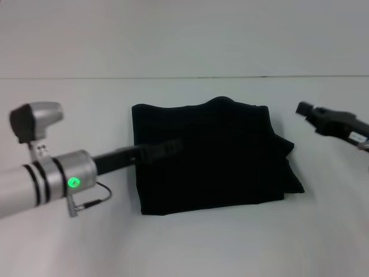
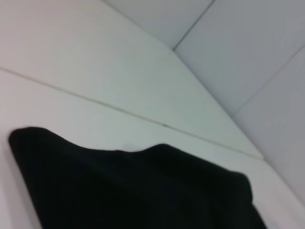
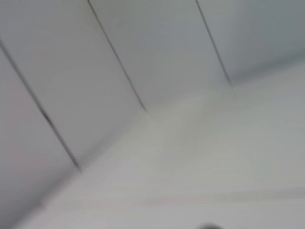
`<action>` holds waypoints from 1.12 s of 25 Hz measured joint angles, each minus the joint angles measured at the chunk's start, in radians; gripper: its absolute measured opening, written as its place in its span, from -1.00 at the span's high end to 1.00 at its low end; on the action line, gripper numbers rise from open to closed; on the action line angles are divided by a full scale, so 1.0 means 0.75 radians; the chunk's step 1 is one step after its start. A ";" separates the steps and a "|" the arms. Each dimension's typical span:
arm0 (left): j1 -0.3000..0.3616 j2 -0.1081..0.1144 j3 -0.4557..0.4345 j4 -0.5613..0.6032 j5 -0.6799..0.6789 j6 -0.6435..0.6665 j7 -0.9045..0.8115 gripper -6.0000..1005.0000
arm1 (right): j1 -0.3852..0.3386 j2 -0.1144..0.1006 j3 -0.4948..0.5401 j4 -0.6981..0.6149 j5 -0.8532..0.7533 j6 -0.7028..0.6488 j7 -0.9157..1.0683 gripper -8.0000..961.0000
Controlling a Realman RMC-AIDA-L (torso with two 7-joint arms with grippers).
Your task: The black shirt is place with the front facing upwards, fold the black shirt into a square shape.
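Observation:
The black shirt (image 1: 213, 158) lies folded into a rough rectangle in the middle of the white table, with a loose corner sticking out on its right side. No print shows on its upper face. My left gripper (image 1: 173, 146) reaches in from the left and lies over the shirt's left part, black against black. My right gripper (image 1: 305, 109) hangs above the table to the right of the shirt, apart from it. The left wrist view shows the shirt's (image 2: 138, 191) rumpled far edge.
The white table (image 1: 184, 242) runs around the shirt on all sides, with a pale wall (image 1: 184, 34) behind it. The right wrist view shows only table surface and wall panels.

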 joint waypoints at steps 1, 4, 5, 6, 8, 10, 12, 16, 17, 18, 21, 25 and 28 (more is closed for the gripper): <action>0.008 0.021 0.002 0.012 0.001 0.024 -0.037 -0.89 | -0.012 -0.007 0.038 -0.002 0.018 -0.079 -0.012 0.98; 0.027 0.106 0.002 0.031 0.002 0.065 -0.155 -0.89 | -0.045 -0.023 0.166 0.007 0.038 -0.271 -0.073 0.98; 0.029 0.132 -0.001 0.038 0.009 0.066 -0.199 -0.89 | -0.057 -0.024 0.207 0.012 0.038 -0.325 -0.102 0.98; 0.032 0.157 -0.004 0.047 0.030 0.070 -0.255 -0.88 | -0.071 -0.022 0.240 0.013 0.039 -0.369 -0.135 0.96; 0.029 0.196 -0.008 0.086 0.125 0.093 -0.395 -0.87 | -0.091 -0.015 0.275 0.014 0.039 -0.419 -0.178 0.93; 0.009 0.212 -0.009 0.133 0.255 0.133 -0.526 -0.85 | -0.105 -0.009 0.302 0.019 0.039 -0.447 -0.209 0.90; -0.025 0.217 -0.004 0.167 0.373 0.166 -0.628 -0.83 | -0.110 -0.007 0.323 0.032 0.039 -0.454 -0.226 0.76; -0.123 0.210 0.004 0.149 0.544 0.159 -0.720 -0.80 | -0.113 -0.007 0.338 0.064 0.040 -0.455 -0.265 0.50; -0.134 0.208 0.004 0.143 0.556 0.158 -0.721 -0.80 | -0.115 -0.007 0.338 0.066 0.040 -0.453 -0.269 0.44; -0.156 0.201 0.004 0.131 0.579 0.155 -0.723 -0.79 | -0.117 -0.006 0.339 0.067 0.040 -0.450 -0.270 0.38; -0.189 0.184 0.005 0.117 0.629 0.148 -0.730 -0.76 | -0.123 -0.004 0.346 0.073 0.040 -0.446 -0.270 0.19; -0.221 0.156 0.005 0.115 0.691 0.132 -0.743 -0.73 | -0.127 -0.004 0.359 0.091 0.040 -0.446 -0.274 0.19; -0.233 0.144 0.005 0.114 0.724 0.122 -0.753 -0.71 | -0.127 -0.003 0.359 0.100 0.040 -0.445 -0.279 0.19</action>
